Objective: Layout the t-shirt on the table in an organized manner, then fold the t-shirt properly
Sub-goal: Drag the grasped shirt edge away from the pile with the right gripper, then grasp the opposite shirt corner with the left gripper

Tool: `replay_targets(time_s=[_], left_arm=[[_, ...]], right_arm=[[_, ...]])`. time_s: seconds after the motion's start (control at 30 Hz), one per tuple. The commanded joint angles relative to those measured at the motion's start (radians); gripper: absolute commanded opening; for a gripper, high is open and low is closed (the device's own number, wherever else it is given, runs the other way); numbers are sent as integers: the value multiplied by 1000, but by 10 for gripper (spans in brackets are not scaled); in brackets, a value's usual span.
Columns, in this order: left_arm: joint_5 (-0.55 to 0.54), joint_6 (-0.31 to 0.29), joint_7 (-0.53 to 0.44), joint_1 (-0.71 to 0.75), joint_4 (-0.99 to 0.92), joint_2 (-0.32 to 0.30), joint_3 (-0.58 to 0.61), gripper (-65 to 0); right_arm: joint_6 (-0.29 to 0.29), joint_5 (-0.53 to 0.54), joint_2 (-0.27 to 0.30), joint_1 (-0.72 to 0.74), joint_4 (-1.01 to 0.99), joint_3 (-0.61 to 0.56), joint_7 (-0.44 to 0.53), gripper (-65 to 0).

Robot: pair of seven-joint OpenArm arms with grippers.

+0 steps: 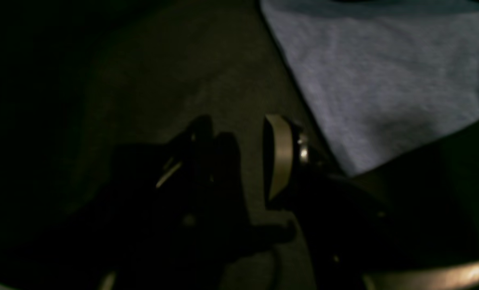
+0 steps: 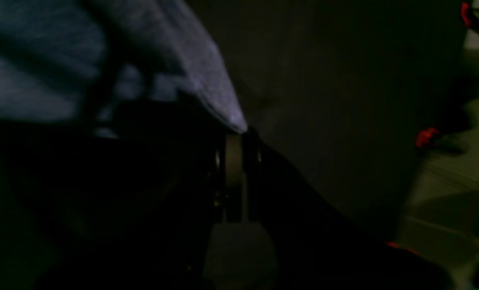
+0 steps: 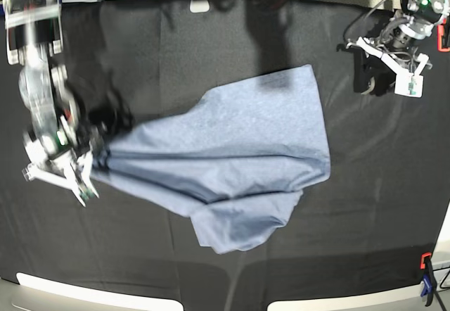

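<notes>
Right end effector [image 2: 235, 139] pinching t-shirt [image 3: 232, 156] edge, left end effector [image 1: 239, 157] spread beside hem, bare table [image 3: 365, 219] around.

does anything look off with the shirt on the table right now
Yes. The t-shirt isn't flat: it's pulled into a bunched fan toward the right hand, which pinches one edge, with creases radiating out and a flap folded under near the front. The left hand is open, off the cloth.

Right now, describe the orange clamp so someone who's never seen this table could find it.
Start from the black table that fills the base view and follow its right side toward the near corner. There the orange clamp sits at the edge, beside a blue clamp; orange on top tells it apart.
</notes>
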Motion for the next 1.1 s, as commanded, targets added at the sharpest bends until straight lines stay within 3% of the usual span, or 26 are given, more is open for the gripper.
replay_targets(time_s=[0.0,0.1,0.27,0.4,0.6,0.77,0.87,1.07], left_arm=[[-41,-23,-16,0,14,-9,-4,-454],[-76,-27,-11,-1,14,-3,-4,-454],[-85,-27,-18,-21,-35,31,11,-454],[-86,-26,-2,-77,-133,32,64,-454],[-187,-60,121,-100,-158,32,146,-454],[-190,-59,192,-100,-159,32,198,-454],[-190,1,190,-105,-161,33,208,-458],[-170,12,181,-106,-185,33,208,-602]], right_arm=[[-1,21,14,-25,55,31,0,-650],[3,89,10,-157,185,94,0,-650],[5,100,7,-296,320,145,2,-650],[5,100,7,-333,328,146,2,-650],[5,100,7,-352,328,146,2,-650],[5,100,7,-352,328,146,2,-650],[4,100,7,-352,328,146,2,-650],[4,100,7,-352,328,146,2,-650]])
